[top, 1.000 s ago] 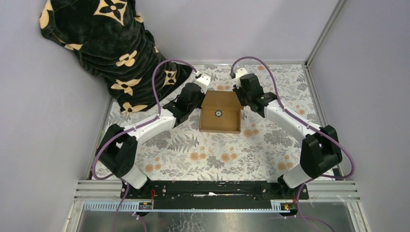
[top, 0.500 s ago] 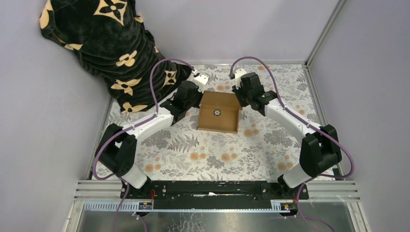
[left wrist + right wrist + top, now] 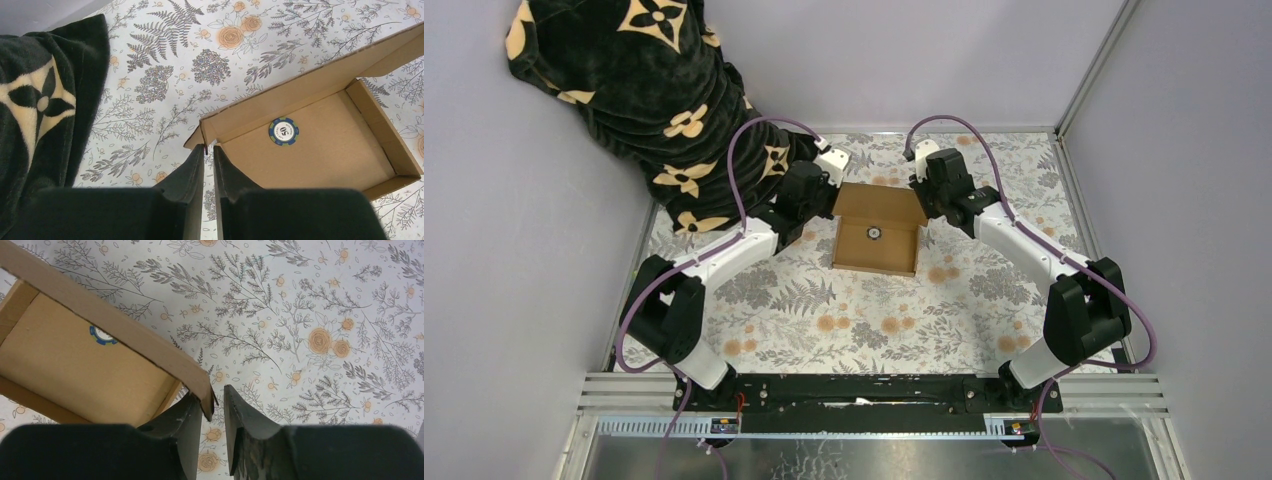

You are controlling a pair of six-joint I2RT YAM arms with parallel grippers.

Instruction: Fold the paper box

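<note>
The paper box is a brown cardboard tray standing open on the floral table, with its lid flap at the far side. A blue poker chip lies inside. My left gripper is at the far left corner; in the left wrist view its jaws are nearly closed, pinching the thin corner edge of the box. My right gripper is at the far right corner. In the right wrist view its jaws stand apart, with the lid corner between them against the left finger.
A black blanket with cream flower shapes hangs at the back left and spills onto the table beside the left arm; it also shows in the left wrist view. Grey walls and a metal frame edge bound the table.
Both grippers have barely moved. The box has barely shifted, and its lid flap looks about the same.
</note>
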